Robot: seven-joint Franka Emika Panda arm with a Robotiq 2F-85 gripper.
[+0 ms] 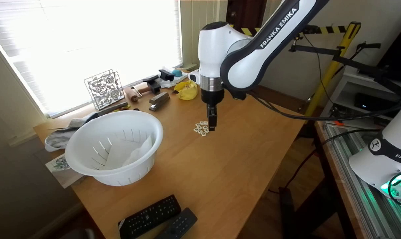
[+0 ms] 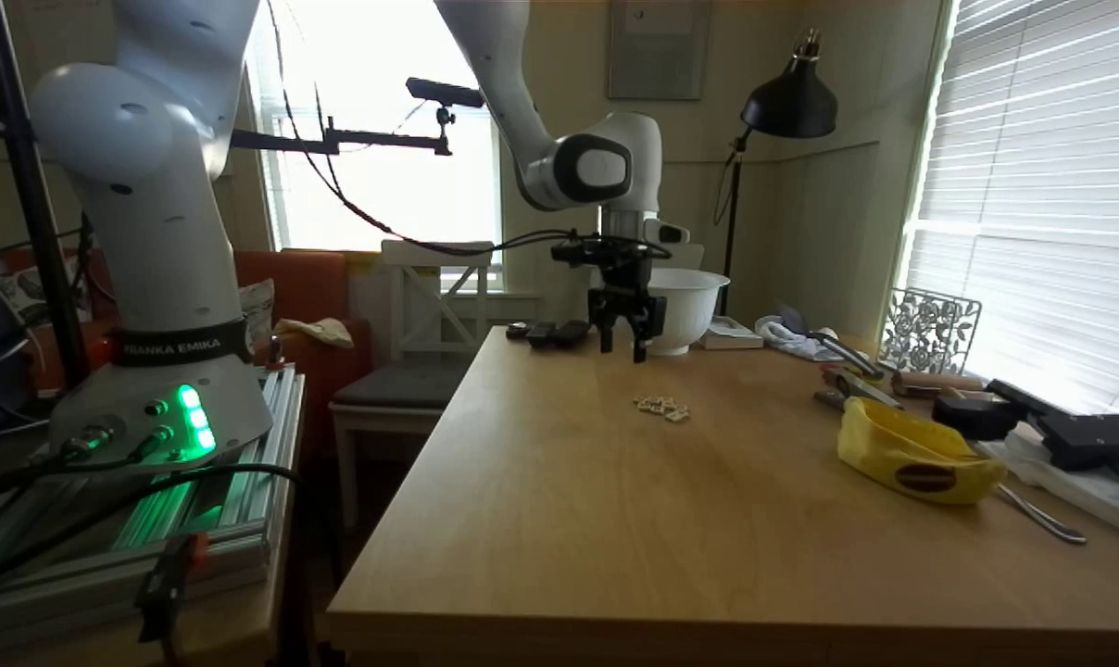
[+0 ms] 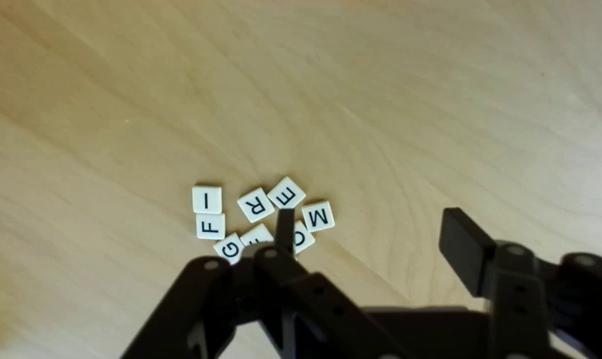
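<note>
Several small white letter tiles (image 2: 676,415) lie loosely grouped on the wooden table. In the wrist view I can read an M tile (image 3: 326,219), an E tile (image 3: 284,191), an R tile (image 3: 255,204), an I tile (image 3: 207,199), an F tile (image 3: 211,227) and a G tile (image 3: 228,248). My gripper (image 3: 368,234) is open above the table, pointing down, with the M tile and bare wood visible between its fingers. The left finger hides part of the group, including some of an O-like tile (image 3: 303,237). In an exterior view the gripper (image 2: 622,348) hangs apart from the tabletop.
A white slotted bowl (image 1: 130,176) stands on the table, with remotes (image 1: 150,215) near the front edge. Along the window side are a stapler (image 1: 159,100), a yellow pouch (image 2: 911,454), a wooden roller (image 1: 132,94) and a metal floral holder (image 1: 105,89).
</note>
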